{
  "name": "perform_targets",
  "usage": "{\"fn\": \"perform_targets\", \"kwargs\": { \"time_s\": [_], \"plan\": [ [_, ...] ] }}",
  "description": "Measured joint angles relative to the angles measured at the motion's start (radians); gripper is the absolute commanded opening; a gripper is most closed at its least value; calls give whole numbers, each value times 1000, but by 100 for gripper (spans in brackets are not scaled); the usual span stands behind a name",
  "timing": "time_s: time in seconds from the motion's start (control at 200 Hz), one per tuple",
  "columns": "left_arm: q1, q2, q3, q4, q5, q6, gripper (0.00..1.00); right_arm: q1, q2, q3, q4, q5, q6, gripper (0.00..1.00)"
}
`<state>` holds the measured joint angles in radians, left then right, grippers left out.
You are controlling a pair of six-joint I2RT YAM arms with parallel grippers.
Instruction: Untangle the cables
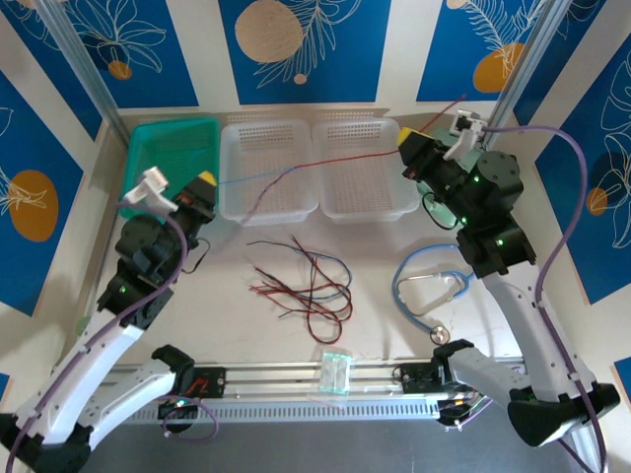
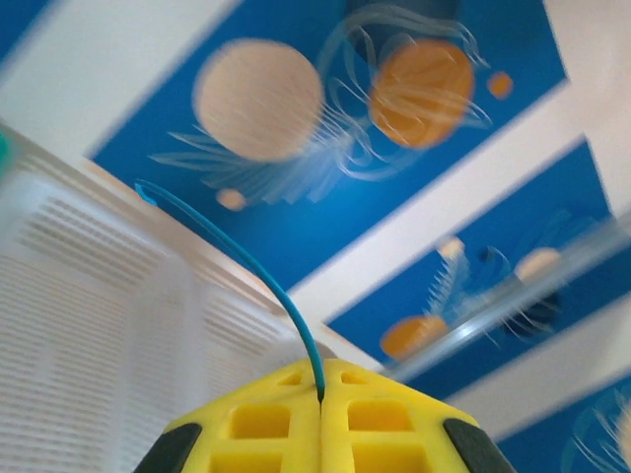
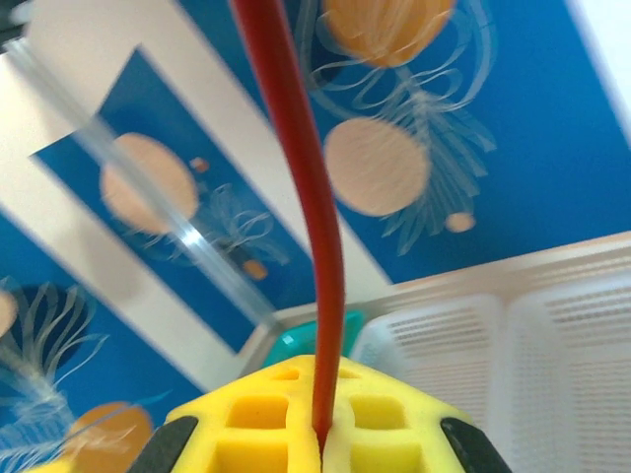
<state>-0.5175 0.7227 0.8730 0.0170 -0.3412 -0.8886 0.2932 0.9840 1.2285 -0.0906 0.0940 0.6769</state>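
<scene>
A loose tangle of thin red, black and blue cables [image 1: 308, 286] lies on the table's middle. My left gripper [image 1: 205, 183], raised beside the teal tray, is shut on a blue cable [image 1: 258, 177] that trails right over the white baskets. In the left wrist view the blue cable [image 2: 246, 258] curves up out of the closed yellow jaws of the gripper [image 2: 320, 399]. My right gripper [image 1: 405, 139] hangs above the right basket, shut on a red cable [image 1: 335, 160] that sags left toward the table. In the right wrist view the red cable [image 3: 304, 197] rises from the pinched gripper [image 3: 321, 443].
Two white perforated baskets [image 1: 237, 202] [image 1: 394, 209] stand at the back centre, with a teal tray [image 1: 175, 144] to their left. A light-blue stethoscope [image 1: 426, 286] lies at the right. A small clear packet [image 1: 335, 371] rests on the front rail.
</scene>
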Motion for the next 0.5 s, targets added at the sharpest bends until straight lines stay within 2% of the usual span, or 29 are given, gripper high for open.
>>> {"fn": "perform_targets", "kwargs": {
  "time_s": [0.23, 0.5],
  "plan": [
    [0, -148, -45, -66, -293, 25, 0, -26, -74, -18, -88, 256, 4, 0],
    [0, -191, -45, -110, -478, 53, 0, -49, -139, -43, -178, 545, 39, 0]
  ]
}}
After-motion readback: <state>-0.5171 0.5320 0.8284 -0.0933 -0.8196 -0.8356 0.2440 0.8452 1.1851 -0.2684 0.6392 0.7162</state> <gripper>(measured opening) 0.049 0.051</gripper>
